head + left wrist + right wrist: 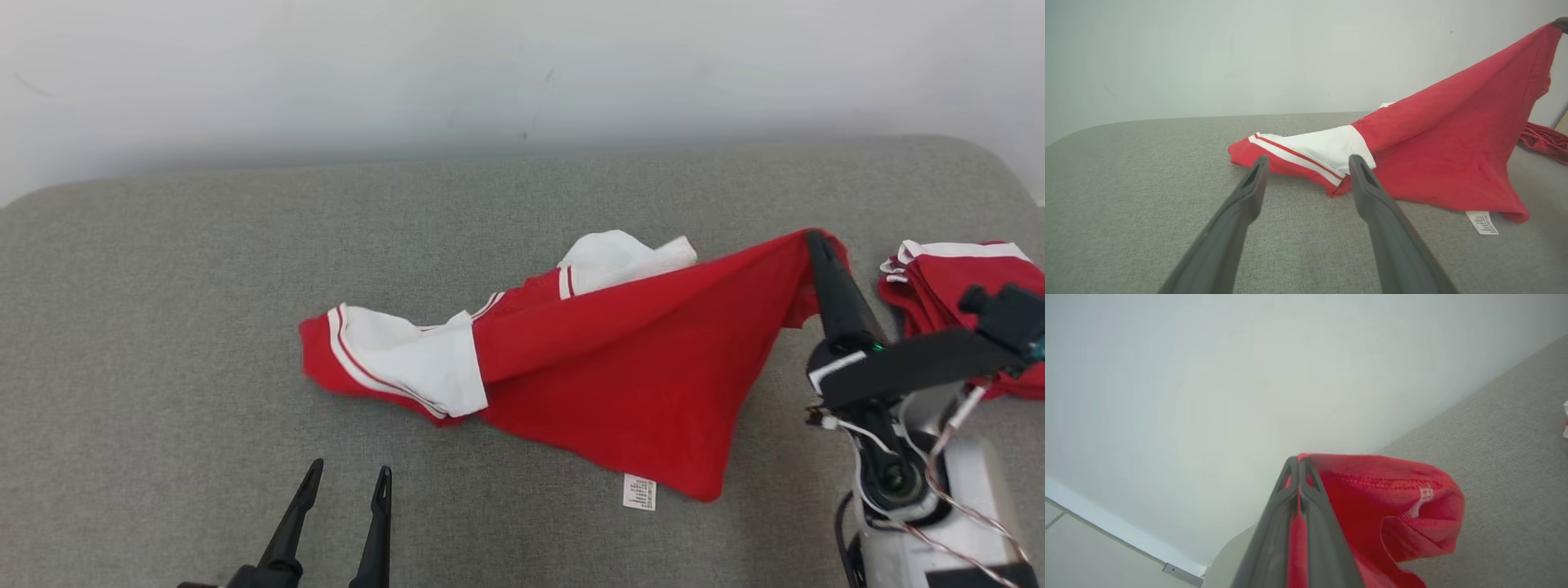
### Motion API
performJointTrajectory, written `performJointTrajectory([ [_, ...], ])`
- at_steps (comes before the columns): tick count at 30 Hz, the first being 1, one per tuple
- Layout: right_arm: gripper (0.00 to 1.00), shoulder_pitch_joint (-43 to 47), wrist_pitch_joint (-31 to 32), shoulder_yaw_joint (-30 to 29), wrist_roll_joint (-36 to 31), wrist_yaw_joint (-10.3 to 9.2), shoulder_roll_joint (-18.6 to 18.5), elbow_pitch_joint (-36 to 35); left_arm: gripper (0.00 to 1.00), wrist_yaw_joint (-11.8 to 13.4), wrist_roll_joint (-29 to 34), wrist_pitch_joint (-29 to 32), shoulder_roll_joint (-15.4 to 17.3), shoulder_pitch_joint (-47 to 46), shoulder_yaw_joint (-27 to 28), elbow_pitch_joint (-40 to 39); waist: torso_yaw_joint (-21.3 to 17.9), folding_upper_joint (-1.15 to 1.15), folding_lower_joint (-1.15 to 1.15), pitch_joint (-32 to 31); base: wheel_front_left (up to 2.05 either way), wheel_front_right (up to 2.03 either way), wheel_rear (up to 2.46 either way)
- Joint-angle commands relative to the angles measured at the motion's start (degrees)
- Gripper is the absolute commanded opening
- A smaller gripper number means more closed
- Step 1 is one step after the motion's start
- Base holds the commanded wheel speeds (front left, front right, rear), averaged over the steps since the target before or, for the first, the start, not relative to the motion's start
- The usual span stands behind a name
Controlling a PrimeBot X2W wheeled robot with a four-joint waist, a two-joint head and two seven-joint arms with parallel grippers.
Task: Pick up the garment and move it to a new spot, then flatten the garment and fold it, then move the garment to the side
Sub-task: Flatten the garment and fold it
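- Two grippers, one spread garment, one side pile, one care label.
- The left gripper (349, 469) hovers low over the grey cushion (163, 327). Its two fingers are spread apart and hold nothing.
- Just ahead of its fingertips, without touching them, lies the nearer of the two white sleeves (408, 363), edged with red-and-white stripes. The left wrist view (1309, 161) shows this sleeve between the two fingers, flat on the cushion.
- The garment (637, 359) is red. It runs from in front of the left gripper across to the right gripper, and its far corner rises into a tent.
- Seen from low down, the left wrist view makes that lift plain, with the cloth (1453, 134) climbing well off the cushion. From above, the head view flattens it.
- One white label (639, 492) lies on the cushion at the garment's near hem, between the two grippers.
- The right gripper (816, 243) has its fingers pressed together on the raised red corner.
- The right wrist view (1298, 462) shows red cloth pinched between the fingers, with a stitched hem (1384, 481) bunched beside them. The head view is too distant to show that detail. It also takes in the pale wall and a strip of floor (1086, 555).
- Just beyond the right gripper's outer side sits one pile (955, 278) of red-and-white cloth, apart from the held garment.
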Motion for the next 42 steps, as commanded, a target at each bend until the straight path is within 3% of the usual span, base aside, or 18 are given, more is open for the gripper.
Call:
performJointTrajectory([
  [1,0.00,1.87,0.56,-0.43,0.55,-0.11,0.11,-1.50,1.00,-0.05,0.00,-0.17,-0.07,0.62,-0.02,0.11,0.10,0.00,0.00,-0.24,0.00,0.00,0.00],
  [10,0.00,9.25,6.16,-3.89,3.09,-0.11,0.11,-19.01,1.00,0.03,-0.34,-0.17,-0.07,1.46,-0.29,-0.22,0.91,0.00,0.00,-1.07,0.00,0.00,0.00],
  [13,0.00,9.56,7.38,-7.06,1.40,-0.11,0.11,-19.64,1.00,0.06,-0.41,-0.17,-0.06,1.68,-0.34,-0.39,1.16,0.00,0.00,-0.99,0.00,0.00,0.00],
  [18,0.00,1.79,7.25,-11.68,-11.39,-0.10,0.17,-9.44,1.00,0.09,-0.76,-0.17,-0.06,0.30,-1.23,-0.57,2.69,0.00,0.00,0.33,0.00,0.00,0.00],
  [22,0.00,-7.09,4.38,-11.78,-17.39,-0.10,-0.24,1.70,1.00,0.22,-1.08,-0.17,-0.06,-0.64,-1.81,-0.59,4.55,0.00,0.00,2.04,0.00,0.00,0.00],
  [29,0.00,-20.38,-0.98,-9.40,-21.85,-0.10,-4.02,20.06,1.00,0.43,-1.76,-0.17,-0.06,-2.92,-3.44,-0.34,9.59,0.00,0.00,6.04,0.00,0.00,0.00],
  [32,0.00,-23.61,-3.09,-10.58,-23.27,-0.10,-5.58,24.62,1.00,0.70,-2.00,-0.17,-0.06,-3.77,-3.79,-0.54,11.06,0.00,0.00,7.37,0.00,0.00,0.00],
  [36,0.00,-29.02,-8.55,-18.03,-25.51,-0.10,-7.14,33.94,1.00,0.85,-2.51,-0.18,-0.07,-5.03,-4.52,-0.79,13.40,0.00,0.00,9.26,0.00,0.00,0.00],
  [37,1.00,-30.38,-9.49,-20.24,-25.22,-0.10,-6.96,36.29,1.00,0.93,-2.46,-0.17,-0.07,-5.18,-4.61,-0.82,13.72,0.00,0.00,9.58,0.00,0.00,0.00],
  [42,1.00,-33.60,-13.74,-25.16,-25.59,-0.10,-7.41,43.29,1.00,1.36,-2.39,-0.18,-0.07,-5.17,-4.18,-0.80,13.48,0.00,0.00,9.76,0.00,0.00,0.00],
])
